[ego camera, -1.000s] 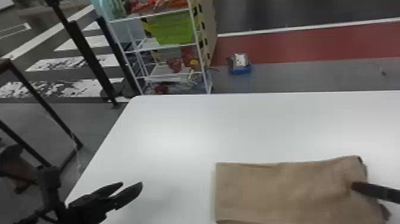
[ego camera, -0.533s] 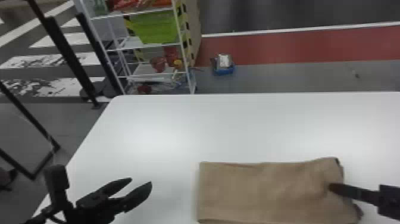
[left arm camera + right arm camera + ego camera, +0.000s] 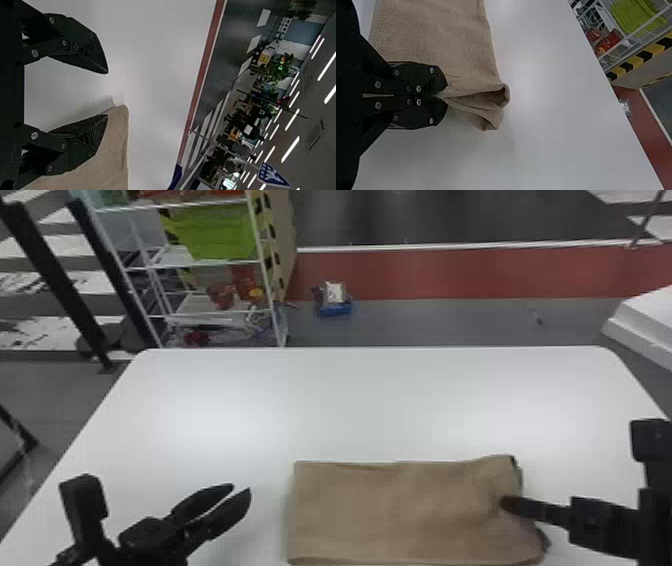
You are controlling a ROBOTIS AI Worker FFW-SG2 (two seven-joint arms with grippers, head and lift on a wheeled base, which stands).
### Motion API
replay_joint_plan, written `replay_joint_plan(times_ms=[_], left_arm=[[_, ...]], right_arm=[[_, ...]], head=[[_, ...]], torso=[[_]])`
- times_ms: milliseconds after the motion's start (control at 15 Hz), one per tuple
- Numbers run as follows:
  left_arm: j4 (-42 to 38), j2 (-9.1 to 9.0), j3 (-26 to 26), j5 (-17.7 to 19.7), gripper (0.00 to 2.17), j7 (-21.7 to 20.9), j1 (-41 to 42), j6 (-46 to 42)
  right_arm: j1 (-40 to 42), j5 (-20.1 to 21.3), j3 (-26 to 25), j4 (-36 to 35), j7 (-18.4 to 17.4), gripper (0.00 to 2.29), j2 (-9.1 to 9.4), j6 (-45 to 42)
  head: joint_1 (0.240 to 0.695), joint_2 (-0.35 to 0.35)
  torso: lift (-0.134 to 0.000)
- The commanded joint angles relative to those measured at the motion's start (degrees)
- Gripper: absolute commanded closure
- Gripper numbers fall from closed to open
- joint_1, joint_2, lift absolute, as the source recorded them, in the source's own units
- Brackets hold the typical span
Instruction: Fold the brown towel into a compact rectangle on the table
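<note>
The brown towel (image 3: 400, 510) lies as a folded rectangle at the near part of the white table (image 3: 350, 405), its right end rumpled. My left gripper (image 3: 240, 489) is over the table to the towel's left, open and apart from the cloth. In the left wrist view, the gripper (image 3: 107, 94) has its fingers wide apart, the towel (image 3: 115, 150) beyond the lower one. My right gripper (image 3: 505, 504) is at the towel's right end. The right wrist view has this gripper (image 3: 441, 95) closed on a pinched fold of the towel (image 3: 435, 43), with layers bunched past the fingertips.
Behind the table, a white shelf rack (image 3: 200, 265) with a green bin stands at the back left. A small blue item (image 3: 335, 309) lies on the floor beyond the far edge. A white object (image 3: 645, 320) stands off to the right.
The head view has shifted rightward, so towel and rack appear farther left. My left gripper has come nearer the towel's left end. The right gripper stays at the towel's right end.
</note>
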Motion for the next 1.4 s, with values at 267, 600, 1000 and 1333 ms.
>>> replay_joint_plan(times_ms=[267, 600, 1000, 1333], left_arm=[[1.18, -0.15, -3.06, 0.83, 1.88, -1.29, 0.55, -0.42], [2.58, -0.15, -7.37, 1.18, 1.88, -1.73, -0.51, -0.25], [3.46, -0.15, -12.90, -1.02, 1.88, -1.47, -2.35, 0.98], [5.13, -0.15, -14.05, -5.50, 1.88, 0.02, -2.79, -0.42]], right_arm=[[-1.29, 3.62, 3.01, 0.36, -0.70, 1.48, 1.83, 0.29], [-0.85, 3.53, 2.66, 0.01, -0.52, 1.48, 1.92, 0.29], [-1.21, 3.18, 2.75, -0.08, -0.08, 1.48, 1.83, 0.29], [-1.82, -0.43, 2.39, -3.25, 1.15, 1.48, 1.92, 0.29]], head=[[0.695, 0.053], [0.695, 0.027], [0.695, -0.055], [0.695, -0.068]], torso=[[-0.124], [-0.124], [-0.124], [-0.124]])
